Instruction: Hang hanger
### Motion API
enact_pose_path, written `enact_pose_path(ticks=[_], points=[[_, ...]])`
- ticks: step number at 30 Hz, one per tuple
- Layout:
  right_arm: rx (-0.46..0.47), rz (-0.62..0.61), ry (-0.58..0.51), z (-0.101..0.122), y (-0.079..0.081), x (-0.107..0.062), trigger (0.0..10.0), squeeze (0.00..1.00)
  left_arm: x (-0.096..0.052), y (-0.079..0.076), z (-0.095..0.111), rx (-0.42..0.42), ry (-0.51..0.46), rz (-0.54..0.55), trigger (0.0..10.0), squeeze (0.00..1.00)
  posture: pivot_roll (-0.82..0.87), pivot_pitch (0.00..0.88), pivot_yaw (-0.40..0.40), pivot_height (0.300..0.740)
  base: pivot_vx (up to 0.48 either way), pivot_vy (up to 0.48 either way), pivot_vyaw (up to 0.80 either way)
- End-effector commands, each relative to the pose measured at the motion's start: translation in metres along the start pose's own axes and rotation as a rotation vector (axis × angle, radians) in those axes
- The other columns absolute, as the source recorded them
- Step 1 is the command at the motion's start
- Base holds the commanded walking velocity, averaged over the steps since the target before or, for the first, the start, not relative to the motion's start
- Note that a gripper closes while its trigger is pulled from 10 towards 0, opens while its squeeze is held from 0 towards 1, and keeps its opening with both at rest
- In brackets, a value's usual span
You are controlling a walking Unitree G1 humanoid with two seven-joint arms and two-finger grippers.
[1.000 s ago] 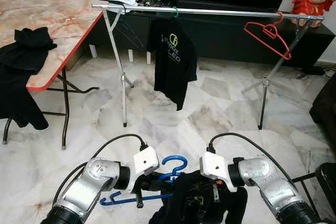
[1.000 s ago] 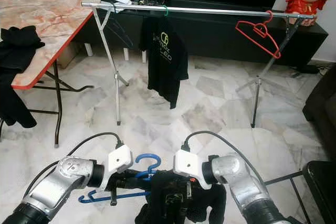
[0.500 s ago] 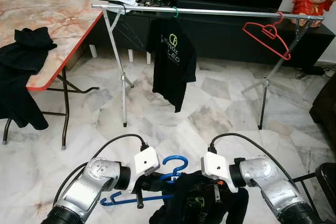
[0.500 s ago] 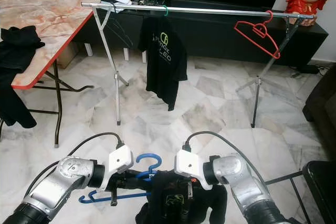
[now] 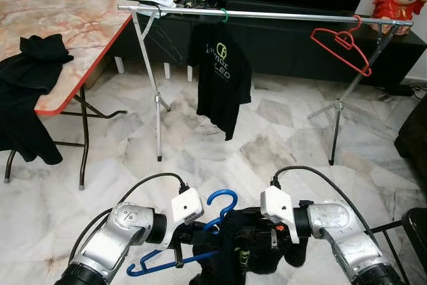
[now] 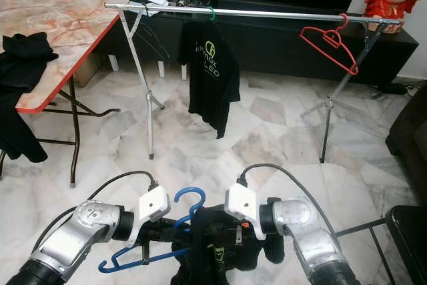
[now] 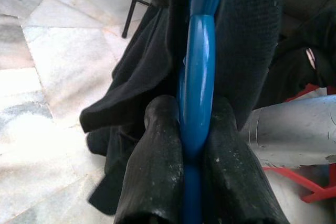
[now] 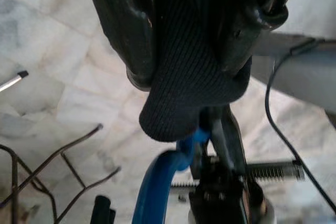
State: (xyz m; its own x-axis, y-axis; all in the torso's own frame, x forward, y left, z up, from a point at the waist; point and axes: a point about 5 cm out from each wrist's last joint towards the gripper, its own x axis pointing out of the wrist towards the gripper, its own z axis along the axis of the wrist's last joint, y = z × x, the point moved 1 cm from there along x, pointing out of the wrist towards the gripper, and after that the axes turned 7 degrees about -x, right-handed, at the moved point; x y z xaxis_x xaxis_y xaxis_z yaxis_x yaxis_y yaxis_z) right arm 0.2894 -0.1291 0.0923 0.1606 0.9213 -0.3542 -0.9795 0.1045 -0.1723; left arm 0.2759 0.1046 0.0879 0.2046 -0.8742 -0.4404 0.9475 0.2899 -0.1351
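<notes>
We can read little print here: the black T-shirt hanging on the rail well beyond the fingers carries a pale logo and lettering ending in what looks like "LED", the rest too small to make out, and the dark garment between the arms shows a small yellow-green mark we cannot read. In the left wrist view the left gripper has its fingers pressed close on either side of the blue hanger, clamping its bar, with black cloth draped over the hanger just past the fingertips. In the right wrist view the right gripper pinches a fold of the same ribbed dark cloth between its fingers, the blue hanger showing just beyond that fold. From the head, the hanger's hook rises between the two wrists, and its lower bar runs out past the left fingers. The garment's lower part is cut off by the frame edge. Farther out, a red hanger hangs tilted on the rail, and black clothes lie over the bench edge, off beyond the left arm.
</notes>
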Motion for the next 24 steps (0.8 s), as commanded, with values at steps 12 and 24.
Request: enact_pose_path(ticks=[12,24], points=[[0.148,-0.011,-0.204,0.006,0.016,0.002,0.0,0.00,-0.004,0.003,0.002,-0.013,-0.026,0.042,0.0,0.00,-0.01,0.106,-0.071,0.721,0.000,0.000,0.00],[0.207,-0.071,-0.226,0.002,0.017,-0.001,0.0,0.00,-0.004,0.003,0.001,-0.015,-0.023,0.040,0.0,0.00,-0.01,0.097,-0.071,0.721,0.000,0.000,0.00]])
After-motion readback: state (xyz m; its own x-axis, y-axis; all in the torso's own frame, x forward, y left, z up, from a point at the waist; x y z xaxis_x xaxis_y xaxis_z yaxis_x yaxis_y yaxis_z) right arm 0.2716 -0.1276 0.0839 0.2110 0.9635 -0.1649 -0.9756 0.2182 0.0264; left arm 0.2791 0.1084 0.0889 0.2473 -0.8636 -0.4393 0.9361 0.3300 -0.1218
